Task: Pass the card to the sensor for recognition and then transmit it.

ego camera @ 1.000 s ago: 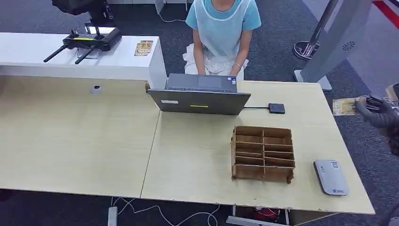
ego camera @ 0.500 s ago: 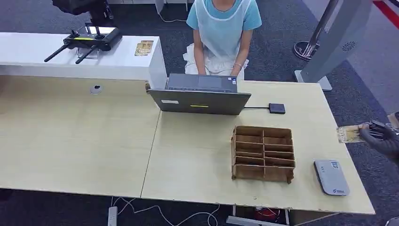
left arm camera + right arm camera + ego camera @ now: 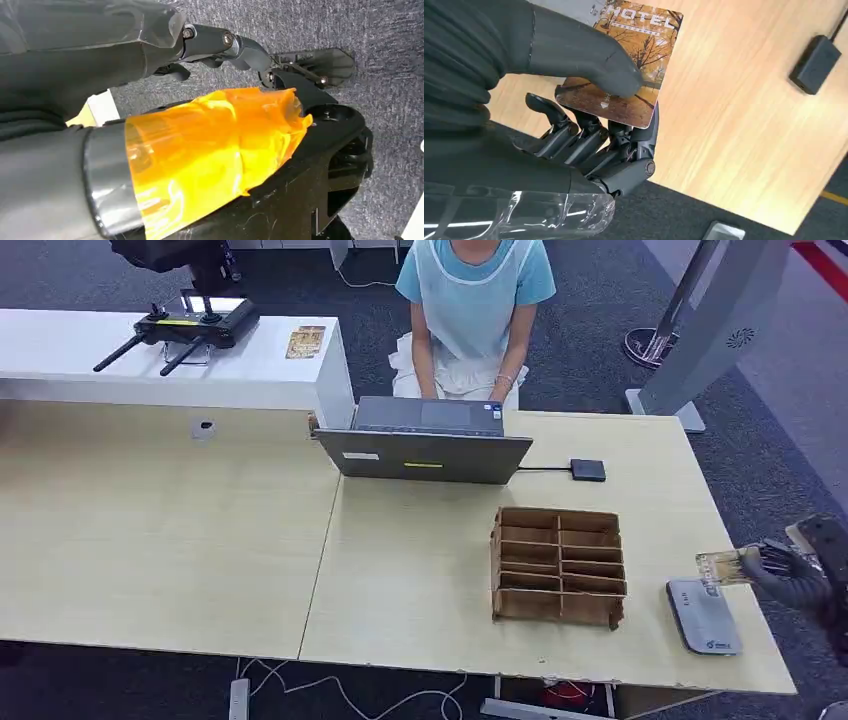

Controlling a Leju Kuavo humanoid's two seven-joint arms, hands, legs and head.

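Note:
My right hand point(image 3: 790, 575) pinches a brown hotel card point(image 3: 722, 566) at the table's right edge. The card hangs flat just above the far end of the grey sensor point(image 3: 703, 616), which lies near the front right corner. In the right wrist view the thumb presses on top of the card point(image 3: 634, 60) and the dark fingers point(image 3: 589, 140) support it from below. The sensor point(image 3: 569, 7) peeks out behind the card. My left hand point(image 3: 225, 42) hangs over grey carpet, fingers stretched out, with nothing in them.
A cardboard organiser point(image 3: 558, 565) stands left of the sensor. Behind it are an open laptop point(image 3: 425, 445) and a small black box point(image 3: 588, 470) on a cable. A person point(image 3: 472, 300) sits behind the table point(image 3: 400, 570). A white counter point(image 3: 250, 365) carries a controller point(image 3: 185, 325) and cards point(image 3: 305, 341).
My right hand has carried the card from beyond the table's right edge nearer and leftwards, and it is now over the sensor's far end. Nothing else has moved.

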